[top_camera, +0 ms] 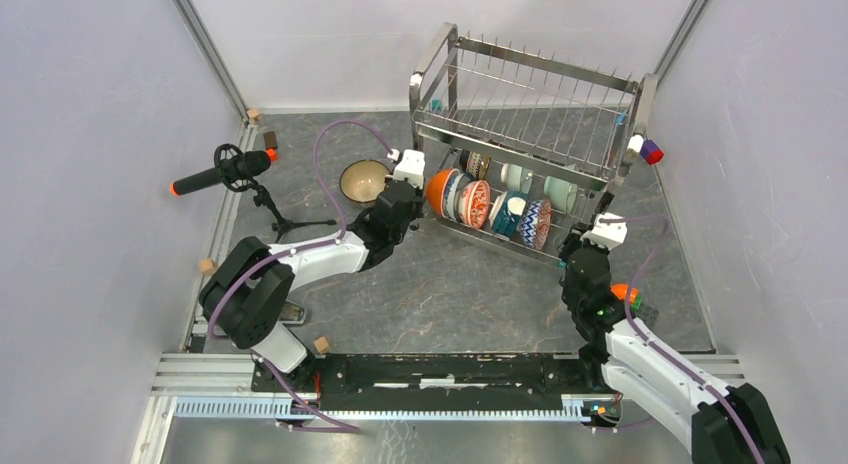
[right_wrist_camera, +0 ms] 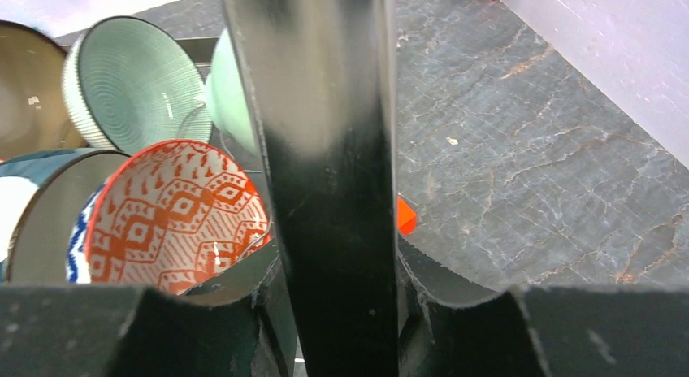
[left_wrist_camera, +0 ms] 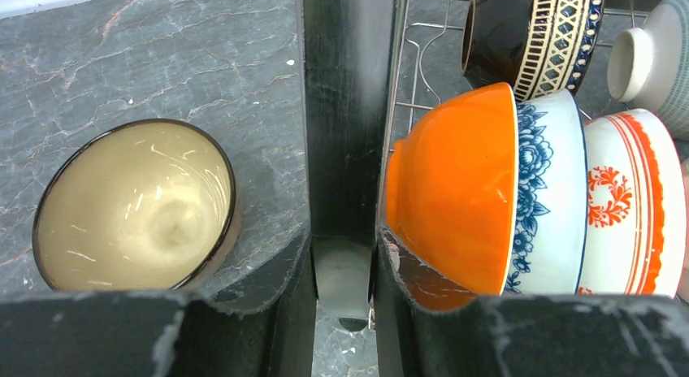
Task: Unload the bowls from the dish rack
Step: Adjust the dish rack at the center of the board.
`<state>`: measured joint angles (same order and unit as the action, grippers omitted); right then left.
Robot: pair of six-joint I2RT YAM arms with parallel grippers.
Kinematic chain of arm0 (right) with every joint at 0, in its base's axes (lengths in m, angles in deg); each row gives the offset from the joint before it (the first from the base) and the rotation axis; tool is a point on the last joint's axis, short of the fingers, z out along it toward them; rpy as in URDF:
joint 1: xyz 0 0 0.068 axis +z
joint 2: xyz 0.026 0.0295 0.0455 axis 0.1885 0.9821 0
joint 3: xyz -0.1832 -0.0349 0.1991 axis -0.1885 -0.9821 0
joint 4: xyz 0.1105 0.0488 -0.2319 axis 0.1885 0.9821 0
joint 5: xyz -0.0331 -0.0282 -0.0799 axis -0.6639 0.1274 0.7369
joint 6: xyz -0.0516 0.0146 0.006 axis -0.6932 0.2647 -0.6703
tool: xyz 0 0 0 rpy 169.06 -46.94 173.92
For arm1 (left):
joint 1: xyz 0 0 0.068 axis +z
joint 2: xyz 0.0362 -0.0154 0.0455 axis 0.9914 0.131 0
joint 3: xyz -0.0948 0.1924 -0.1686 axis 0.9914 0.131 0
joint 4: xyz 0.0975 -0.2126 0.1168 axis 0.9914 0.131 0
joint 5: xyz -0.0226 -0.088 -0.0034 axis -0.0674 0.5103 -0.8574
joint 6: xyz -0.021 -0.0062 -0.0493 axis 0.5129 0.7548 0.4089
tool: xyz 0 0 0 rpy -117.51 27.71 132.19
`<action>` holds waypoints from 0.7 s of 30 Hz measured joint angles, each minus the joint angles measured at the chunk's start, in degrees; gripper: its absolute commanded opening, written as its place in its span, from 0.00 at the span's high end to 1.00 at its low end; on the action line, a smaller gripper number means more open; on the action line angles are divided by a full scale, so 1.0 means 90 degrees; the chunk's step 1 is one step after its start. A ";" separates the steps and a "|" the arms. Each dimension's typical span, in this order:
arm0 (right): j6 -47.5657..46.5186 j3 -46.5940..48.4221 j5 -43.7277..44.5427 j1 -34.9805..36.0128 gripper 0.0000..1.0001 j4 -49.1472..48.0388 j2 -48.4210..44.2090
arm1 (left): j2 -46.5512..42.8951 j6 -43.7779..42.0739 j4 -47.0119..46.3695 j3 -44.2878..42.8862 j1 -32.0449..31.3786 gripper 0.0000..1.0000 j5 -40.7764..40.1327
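Observation:
The chrome dish rack (top_camera: 530, 84) stands at the back right, with several bowls on edge in its lower tier. An orange bowl (left_wrist_camera: 455, 190) leans at the left end, against a blue-and-white one (left_wrist_camera: 552, 190). A red-patterned bowl (right_wrist_camera: 179, 214) and a pale green one (right_wrist_camera: 130, 84) sit toward the right end. A tan bowl with a dark rim (top_camera: 364, 180) rests upright on the table, left of the rack. My left gripper (top_camera: 408, 184) is shut on the rack's left front leg (left_wrist_camera: 345, 109). My right gripper (top_camera: 600, 234) is opening around the right front leg (right_wrist_camera: 325, 109).
A black microphone on a small tripod (top_camera: 225, 171) stands at the far left. Small wooden blocks (top_camera: 321, 344) lie near the table's edges. A red, blue and white object (top_camera: 645, 149) sits by the rack's right post. Grey walls close in both sides.

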<state>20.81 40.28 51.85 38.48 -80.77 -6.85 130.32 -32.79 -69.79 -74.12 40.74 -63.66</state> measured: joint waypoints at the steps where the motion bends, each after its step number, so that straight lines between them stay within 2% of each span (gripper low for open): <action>1: 0.0000 0.0024 -0.0051 -0.0095 0.59 -0.0007 0.0075 | -0.0017 0.0007 0.0029 0.0005 -0.0044 0.98 -0.0058; 8: 0.0034 0.0270 -0.0393 -0.0680 0.59 -0.0117 0.0789 | -0.0335 0.0291 0.0262 0.0231 -0.0301 0.98 -0.0364; 21: 0.0092 0.1030 -0.0947 -0.1265 0.58 -0.0216 0.2120 | -0.0656 0.0770 0.0440 0.0510 -0.0503 0.98 -0.0857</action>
<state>21.64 49.55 43.33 27.09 -82.71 12.23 124.42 -25.86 -65.83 -69.53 36.21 -71.37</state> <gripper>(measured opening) 0.419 0.339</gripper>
